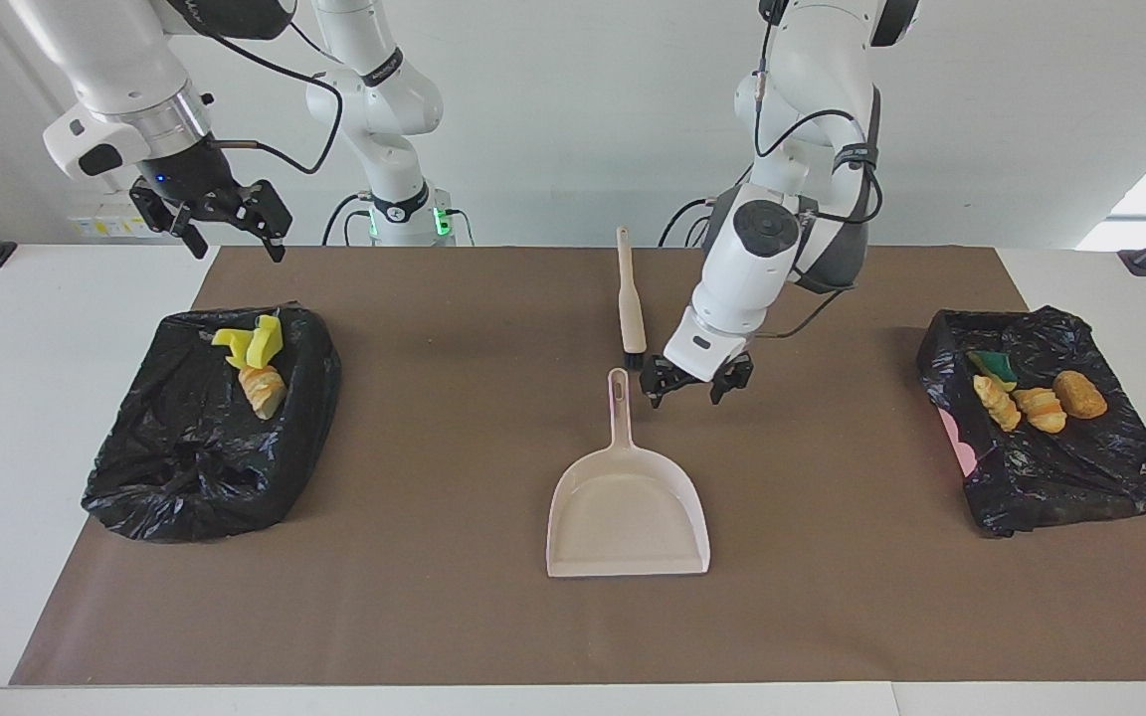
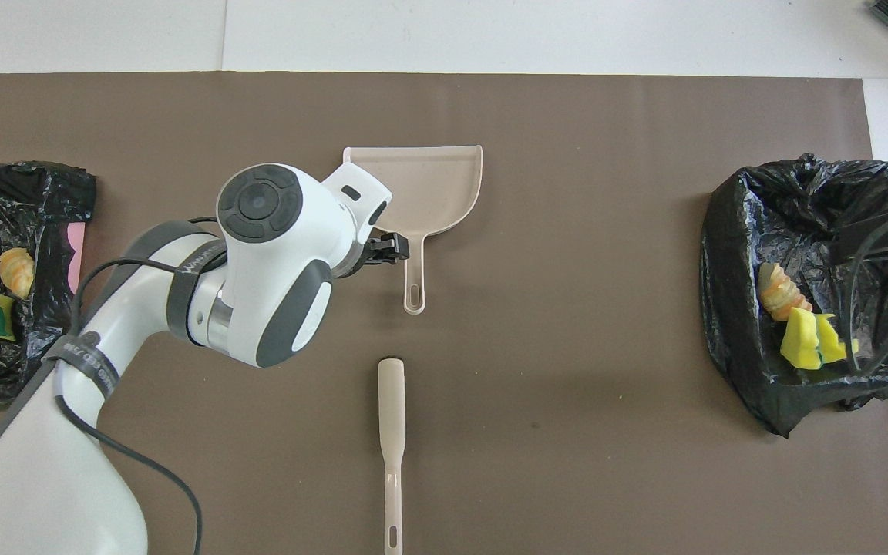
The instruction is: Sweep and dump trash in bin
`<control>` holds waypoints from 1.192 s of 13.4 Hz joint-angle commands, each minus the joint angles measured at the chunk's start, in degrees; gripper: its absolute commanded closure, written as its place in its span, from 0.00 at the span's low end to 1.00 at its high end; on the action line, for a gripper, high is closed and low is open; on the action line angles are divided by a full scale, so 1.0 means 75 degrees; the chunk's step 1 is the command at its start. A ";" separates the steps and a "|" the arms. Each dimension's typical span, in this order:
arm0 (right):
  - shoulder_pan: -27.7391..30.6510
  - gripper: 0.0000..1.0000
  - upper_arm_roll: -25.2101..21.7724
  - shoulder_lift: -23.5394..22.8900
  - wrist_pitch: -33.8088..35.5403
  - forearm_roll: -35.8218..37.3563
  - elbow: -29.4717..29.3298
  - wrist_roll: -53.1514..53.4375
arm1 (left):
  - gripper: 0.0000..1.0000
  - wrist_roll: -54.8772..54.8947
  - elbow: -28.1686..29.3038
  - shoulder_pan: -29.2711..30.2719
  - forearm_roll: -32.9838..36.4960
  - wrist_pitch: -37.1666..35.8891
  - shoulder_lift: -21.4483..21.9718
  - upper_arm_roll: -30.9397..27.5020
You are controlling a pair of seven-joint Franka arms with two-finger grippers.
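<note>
nearly done, you see: trash (image 1: 1031,400) sits in both bags (image 1: 205,438), dustpan (image 1: 628,507) empty; left gripper (image 1: 697,383) and right gripper (image 1: 225,214) jaws apart, holding nothing.

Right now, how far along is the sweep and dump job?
Done, by the look of it: the trash lies in the two black bags, none on the brown mat. The empty dustpan lies flat, the brush beside its handle, nearer the robots. In hand: nothing. The left claw hangs open beside the dustpan handle; the right claw waits open above the other bag. Left: probably nothing.
</note>
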State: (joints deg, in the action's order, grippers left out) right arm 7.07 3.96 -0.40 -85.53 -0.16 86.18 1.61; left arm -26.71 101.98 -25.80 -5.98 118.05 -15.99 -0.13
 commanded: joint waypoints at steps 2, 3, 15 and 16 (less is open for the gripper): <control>0.0018 0.00 0.0047 0.0182 -0.0080 0.0103 0.0228 0.0031 | 0.00 0.0466 0.0161 0.0626 -0.0059 -0.0914 0.0175 0.0029; 0.0018 0.00 0.0047 0.0182 -0.0092 0.0103 0.0216 0.0031 | 0.00 0.0630 0.0161 0.0837 -0.0059 -0.1044 0.0175 0.0029; 0.0018 0.00 0.0047 0.0193 -0.0057 0.0103 0.0240 0.0019 | 0.00 0.3864 -0.0166 0.2925 0.0842 -0.2672 0.1956 -0.0135; 0.0018 0.00 0.0047 0.0205 -0.0046 0.0103 0.0240 0.0019 | 0.00 0.4051 -0.0365 0.2959 0.0902 -0.2929 0.2038 -0.0135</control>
State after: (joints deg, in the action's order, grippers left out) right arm 7.07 3.96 -0.39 -85.52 -0.16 86.30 1.61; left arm 1.08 101.25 -3.88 -1.02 99.37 -1.86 -1.16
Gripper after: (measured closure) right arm 0.000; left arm 0.000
